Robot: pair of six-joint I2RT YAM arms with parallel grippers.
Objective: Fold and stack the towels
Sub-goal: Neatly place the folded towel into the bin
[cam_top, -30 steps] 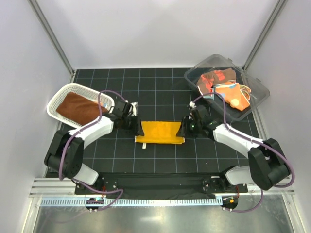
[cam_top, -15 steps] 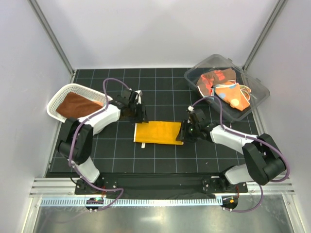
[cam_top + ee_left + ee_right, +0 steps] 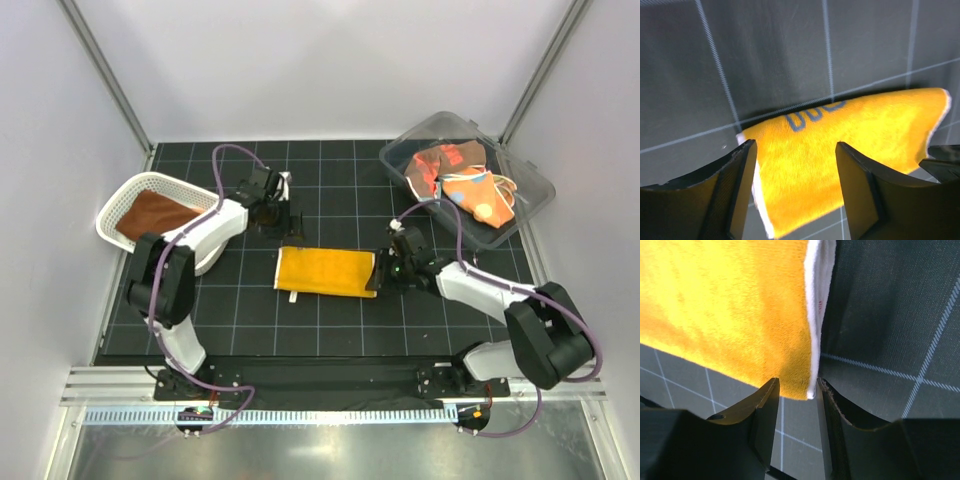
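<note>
A yellow-orange towel [image 3: 325,272] lies folded flat on the black grid mat, with blue lettering near one edge [image 3: 812,116]. My left gripper [image 3: 272,213] is open and empty, behind the towel's left end and apart from it; its wrist view looks down on the towel [image 3: 855,135] between spread fingers [image 3: 737,192]. My right gripper [image 3: 383,270] is at the towel's right edge. Its jaws stand narrowly apart, with the towel's white-hemmed corner [image 3: 812,375] just past the fingertips [image 3: 765,400]. A rust-brown towel [image 3: 160,213] lies in the white basket. More towels [image 3: 465,180] lie in the clear bin.
The white mesh basket [image 3: 118,203] stands at the left, close to my left arm. The clear plastic bin [image 3: 535,190] stands at the back right. White walls and metal posts enclose the mat on three sides.
My left gripper has drawn back and away from the towel's left edge. The towel now lies flat. My right gripper has stayed at the right edge.
</note>
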